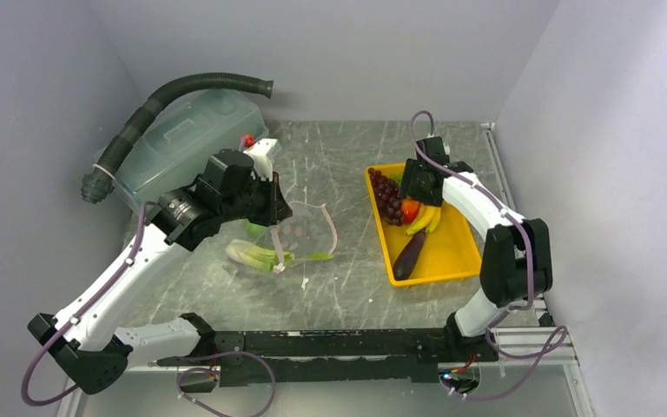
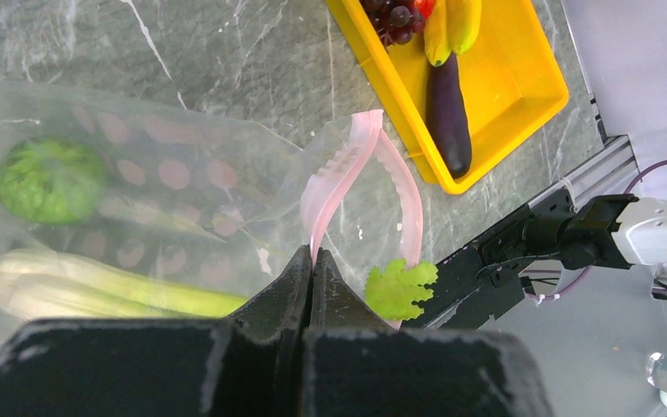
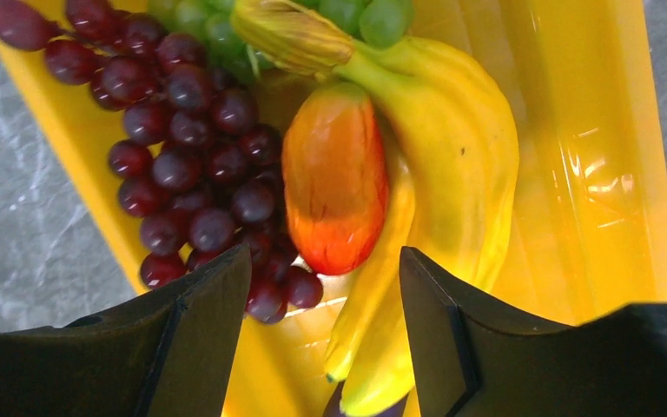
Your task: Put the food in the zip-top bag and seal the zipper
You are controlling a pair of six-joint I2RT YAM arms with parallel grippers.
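Left wrist view: the left gripper [image 2: 312, 261] is clenched on the pink zipper [image 2: 347, 165] of the zip-top bag [image 2: 182, 174], whose mouth is held up above the bench [image 1: 347, 165]. A round green vegetable [image 2: 49, 180] and celery [image 2: 95, 291] sit inside; leafy greens [image 2: 398, 288] rest by its mouth. The right gripper [image 3: 323, 261] hangs released over the yellow tray [image 2: 521, 78], jaws spread above the red-orange mango [image 3: 334, 178], which lies wedged between the grapes [image 3: 182, 148] and bananas [image 3: 460, 148]. An eggplant [image 2: 449, 113] lies nearer. A lidded tub [image 1: 182, 139] and black hose [image 1: 191, 87] stand behind the left arm.
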